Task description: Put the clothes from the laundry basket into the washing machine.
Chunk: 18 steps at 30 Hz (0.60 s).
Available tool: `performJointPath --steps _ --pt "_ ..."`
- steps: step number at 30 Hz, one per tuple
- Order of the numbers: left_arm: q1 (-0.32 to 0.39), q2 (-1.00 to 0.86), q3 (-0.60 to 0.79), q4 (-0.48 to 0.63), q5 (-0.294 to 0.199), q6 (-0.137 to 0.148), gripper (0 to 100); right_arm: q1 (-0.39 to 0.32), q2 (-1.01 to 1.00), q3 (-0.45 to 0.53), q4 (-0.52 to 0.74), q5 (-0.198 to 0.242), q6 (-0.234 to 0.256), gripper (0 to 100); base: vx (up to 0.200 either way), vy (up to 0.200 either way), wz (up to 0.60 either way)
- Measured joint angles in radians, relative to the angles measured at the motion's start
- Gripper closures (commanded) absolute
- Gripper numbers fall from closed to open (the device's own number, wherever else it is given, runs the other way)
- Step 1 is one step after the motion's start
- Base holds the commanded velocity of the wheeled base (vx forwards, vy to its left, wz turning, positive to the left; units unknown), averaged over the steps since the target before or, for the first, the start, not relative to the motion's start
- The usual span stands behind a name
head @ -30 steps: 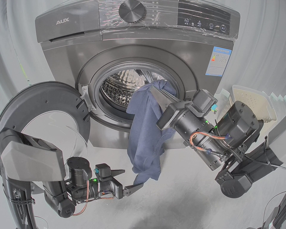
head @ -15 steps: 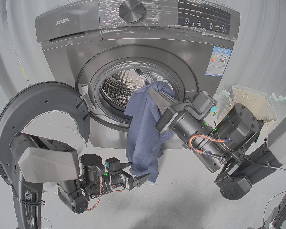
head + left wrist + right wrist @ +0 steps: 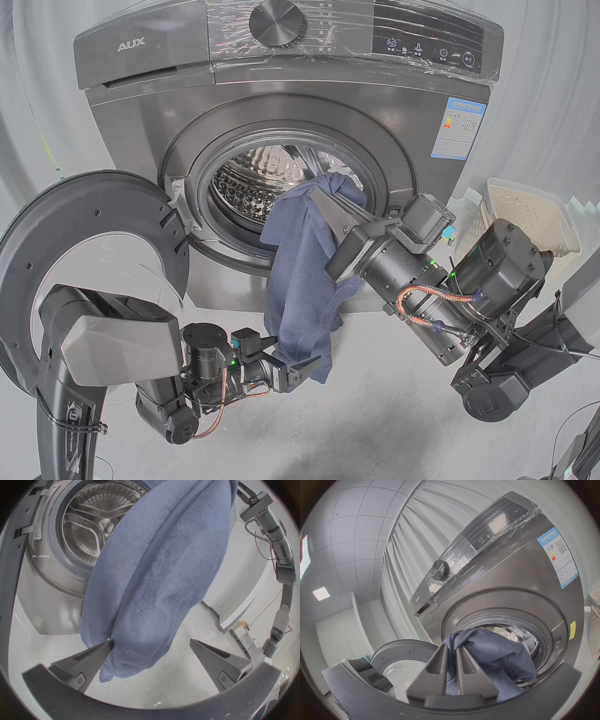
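Hanging in the head view from the pinching right gripper (image 3: pixel 320 195) at the opening of the washing machine (image 3: pixel 144 119), the blue garment (image 3: pixel 300 281) is best loaded if its hem is clamped by the spread left gripper (image 3: pixel 297 351) and lifted in. Left wrist view: cloth is touched by one fingertip (image 3: pixel 104 646). Right wrist view: the print on a label (image 3: pixel 557 558) cannot be read.

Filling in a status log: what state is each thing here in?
washing machine door, swung open.
drum, open to view, garment's top at its mouth.
blue garment, gripped at the top, hanging down outside the machine's front.
right gripper, shut on the blue garment.
left gripper, open around the garment's lower edge.
laundry basket, upright beside the machine.
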Motion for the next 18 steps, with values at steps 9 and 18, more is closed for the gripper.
performJointPath --steps 9,18 --pt "0.009 0.022 -0.025 -0.001 0.034 0.000 100 0.001 -0.001 0.002 -0.001 0.000 0.001 100 0.000 0.000 0.00" --pt "0.010 0.017 -0.037 -0.003 0.057 0.001 100 -0.003 -0.003 0.016 -0.002 -0.001 0.003 100 0.000 0.000 0.00"
